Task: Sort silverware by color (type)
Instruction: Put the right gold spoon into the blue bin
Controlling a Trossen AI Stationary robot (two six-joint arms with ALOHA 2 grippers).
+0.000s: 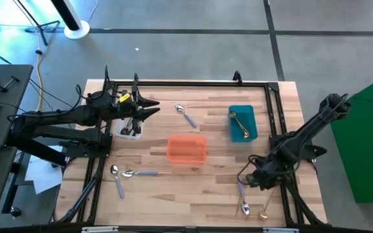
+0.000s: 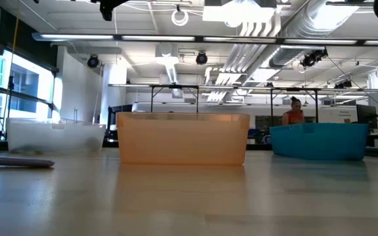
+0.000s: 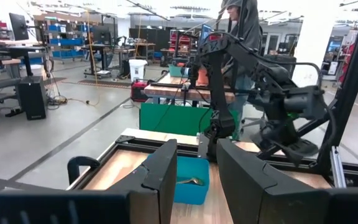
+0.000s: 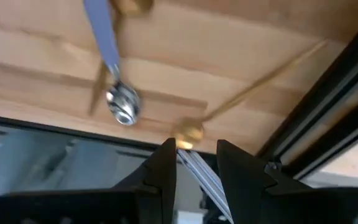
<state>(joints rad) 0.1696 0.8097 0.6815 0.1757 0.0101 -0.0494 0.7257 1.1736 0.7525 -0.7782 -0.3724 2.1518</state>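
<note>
1. The left claw (image 1: 153,107) hovers over the clear bin (image 1: 132,129) of black spoons (image 1: 135,124), fingers parted, empty.
2. The right claw (image 1: 246,179) hangs low at the bench's (image 1: 206,188) near right corner, fingers slightly apart, empty, beside a lavender-handled spoon (image 4: 114,62) and a gold spoon (image 4: 247,93).
3. A gold spoon (image 1: 237,123) lies in the teal bin (image 1: 251,111).
4. Three lavender spoons (image 1: 128,175) lie loose elsewhere.

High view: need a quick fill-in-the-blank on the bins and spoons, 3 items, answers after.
1. The teal bin holds a spoon of ____ colour.
2. The orange bin holds ____ spoons.
3. The left gripper is above the ____ bin, which holds black spoons.
4. The right gripper is near the table's ____ corner, by a lavender-handled spoon.

Missing words: gold; no; clear; front right
</note>
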